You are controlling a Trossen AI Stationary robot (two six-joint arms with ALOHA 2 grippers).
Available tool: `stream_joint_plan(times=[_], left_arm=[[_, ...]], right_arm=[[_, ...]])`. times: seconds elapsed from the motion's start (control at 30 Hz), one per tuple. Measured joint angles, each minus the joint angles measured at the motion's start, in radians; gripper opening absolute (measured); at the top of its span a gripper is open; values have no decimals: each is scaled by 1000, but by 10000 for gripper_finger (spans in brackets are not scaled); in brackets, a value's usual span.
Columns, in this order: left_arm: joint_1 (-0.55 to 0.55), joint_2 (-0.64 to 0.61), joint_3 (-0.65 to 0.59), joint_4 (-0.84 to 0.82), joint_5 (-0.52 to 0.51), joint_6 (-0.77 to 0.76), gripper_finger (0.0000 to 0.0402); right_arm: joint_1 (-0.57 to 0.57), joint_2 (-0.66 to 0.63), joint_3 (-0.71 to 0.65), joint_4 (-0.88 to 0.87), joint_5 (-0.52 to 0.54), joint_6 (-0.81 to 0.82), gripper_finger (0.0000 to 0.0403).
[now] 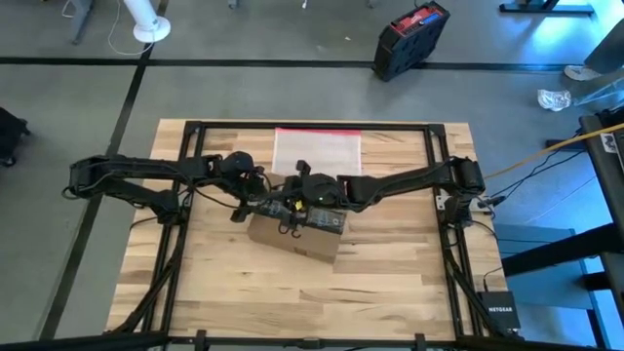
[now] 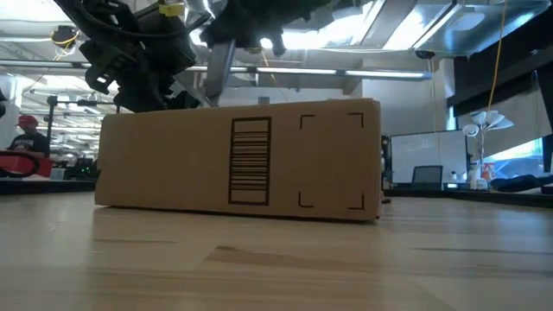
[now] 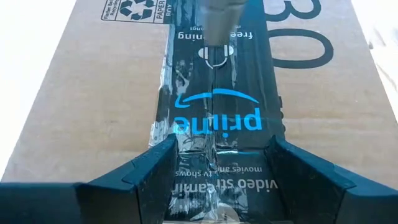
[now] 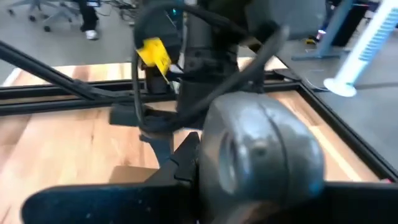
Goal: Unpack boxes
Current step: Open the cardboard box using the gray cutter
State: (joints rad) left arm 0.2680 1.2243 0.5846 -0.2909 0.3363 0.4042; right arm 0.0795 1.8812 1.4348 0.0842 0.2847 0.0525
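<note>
- Left gripper (image 3: 214,171) stands wide just over the box (image 1: 292,234), one finger on each side of the black tape (image 3: 214,118).
- Right gripper (image 1: 304,200), narrowed on a grey tool (image 3: 219,18), puts the tip on the tape just ahead of the left fingers.
- Tape seam runs straight away from the left gripper along the box top; a cut would follow that line, I judge.
- Box lies mid-table, skewed to the table (image 1: 390,283) edges, with bare wood on its near side and the pouch (image 1: 317,148) beyond.
</note>
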Motion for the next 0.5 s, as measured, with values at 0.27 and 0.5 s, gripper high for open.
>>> stream_joint_plan(times=[0.27,0.5], left_arm=[[0,1,-1,6,-2,-3,249],[0,1,0,5,-6,-8,249]], right_arm=[[34,36,-58,124,78,75,63],[39,98,-57,227,117,73,63]])
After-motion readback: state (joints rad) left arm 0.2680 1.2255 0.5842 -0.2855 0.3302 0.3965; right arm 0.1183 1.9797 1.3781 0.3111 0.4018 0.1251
